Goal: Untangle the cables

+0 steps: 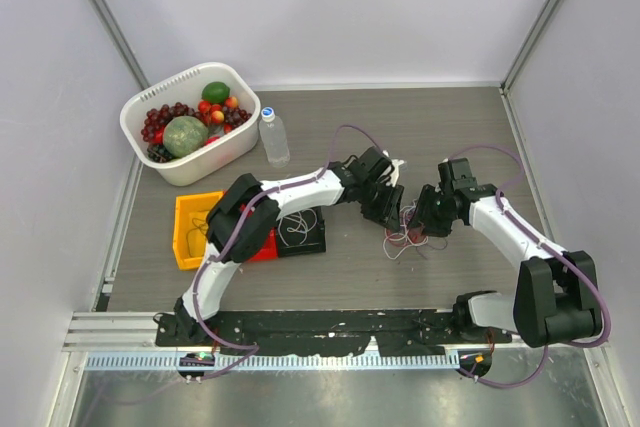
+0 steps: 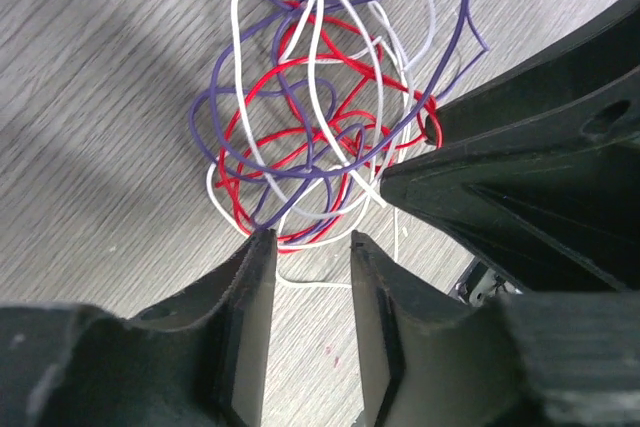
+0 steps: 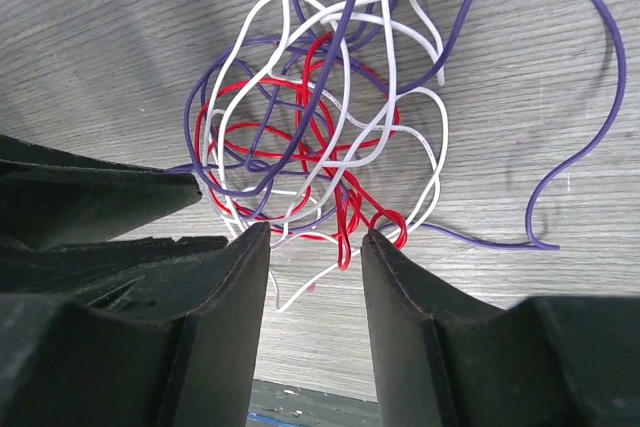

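The cables, thin red, white and purple wires, lie in one knotted heap on the wooden table, between the two grippers. The left gripper hangs over the heap's edge with its jaws narrowly apart, gripping nothing. The right gripper is also parted, with a red loop lying between its fingertips, unclamped.

At the far left a white basket holds dark grapes, a striped green melon, a smooth green fruit and small red fruits. A water bottle stands just beside it. A black bin holds a coiled white wire, next to a red bin and a yellow bin.
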Robot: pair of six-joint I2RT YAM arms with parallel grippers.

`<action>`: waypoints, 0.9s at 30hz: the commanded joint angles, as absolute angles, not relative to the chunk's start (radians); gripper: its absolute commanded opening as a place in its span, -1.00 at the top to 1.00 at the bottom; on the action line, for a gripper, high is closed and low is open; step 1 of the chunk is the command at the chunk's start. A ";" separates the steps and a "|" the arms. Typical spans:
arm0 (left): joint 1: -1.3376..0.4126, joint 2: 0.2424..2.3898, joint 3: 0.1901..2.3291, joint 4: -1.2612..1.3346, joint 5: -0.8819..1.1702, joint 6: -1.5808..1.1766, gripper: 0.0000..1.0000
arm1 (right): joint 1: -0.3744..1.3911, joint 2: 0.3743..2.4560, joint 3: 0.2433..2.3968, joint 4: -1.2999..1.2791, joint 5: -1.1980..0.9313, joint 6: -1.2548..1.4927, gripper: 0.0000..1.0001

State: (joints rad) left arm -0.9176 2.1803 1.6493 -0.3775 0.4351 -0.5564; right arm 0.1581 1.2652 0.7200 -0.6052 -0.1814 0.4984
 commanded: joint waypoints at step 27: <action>-0.908 2.250 1.769 -0.499 0.416 -0.476 0.71 | 0.164 1.313 0.738 -0.551 -0.225 0.472 0.03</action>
